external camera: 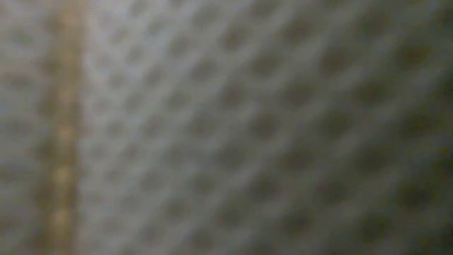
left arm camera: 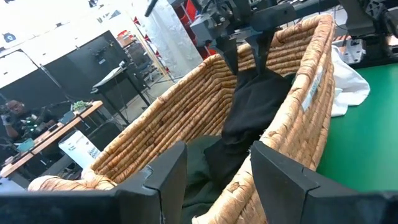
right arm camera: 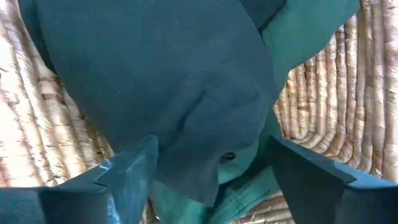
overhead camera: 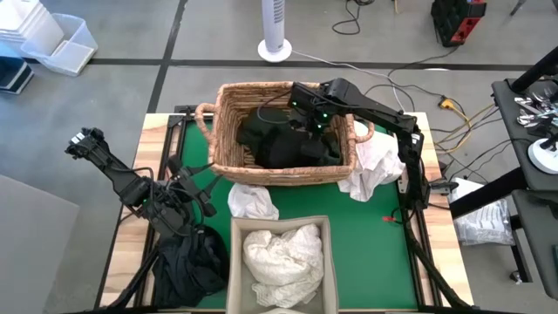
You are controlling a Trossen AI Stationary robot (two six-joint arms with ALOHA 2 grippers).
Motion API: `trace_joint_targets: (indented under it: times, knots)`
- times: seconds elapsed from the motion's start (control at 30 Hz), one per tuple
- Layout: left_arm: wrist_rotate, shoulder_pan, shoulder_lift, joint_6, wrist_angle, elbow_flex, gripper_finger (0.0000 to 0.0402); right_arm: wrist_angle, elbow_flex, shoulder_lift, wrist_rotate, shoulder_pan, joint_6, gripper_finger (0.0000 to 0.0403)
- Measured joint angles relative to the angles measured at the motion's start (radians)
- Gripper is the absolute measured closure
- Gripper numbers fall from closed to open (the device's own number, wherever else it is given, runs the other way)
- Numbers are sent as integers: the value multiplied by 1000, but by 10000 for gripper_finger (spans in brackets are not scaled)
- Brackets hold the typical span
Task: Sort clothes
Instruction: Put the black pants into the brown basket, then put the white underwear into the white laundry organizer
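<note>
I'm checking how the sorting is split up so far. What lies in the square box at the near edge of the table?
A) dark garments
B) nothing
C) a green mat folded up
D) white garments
D: in the high view the square box holds crumpled white garments, while the dark garments lie in the wicker basket.

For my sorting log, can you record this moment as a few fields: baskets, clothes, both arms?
wicker basket: woven wicker basket holds dark garments
fabric bin: grey fabric bin holds white garments
loose clothes: white garment beside basket; black garment on the table's left
right gripper: fingers open over the dark garments
left gripper: beside basket, fingers apart, empty
</note>
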Motion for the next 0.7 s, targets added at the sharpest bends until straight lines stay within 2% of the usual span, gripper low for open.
trace_joint_targets:
  times: [0.23, 0.3, 0.43, 0.7]
  knots:
    - [11, 0, 0, 0, 0, 0, 244, 52, 11, 0, 4, 0, 11, 70]
    - [11, 0, 0, 0, 0, 0, 244, 64, 23, 0, 46, 2, 26, 70]
    - [11, 0, 0, 0, 0, 0, 245, 66, 57, 0, 123, 2, 23, 80]
    - [10, 0, 0, -3, 0, 0, 245, 44, 72, -17, 152, 1, 51, 130]
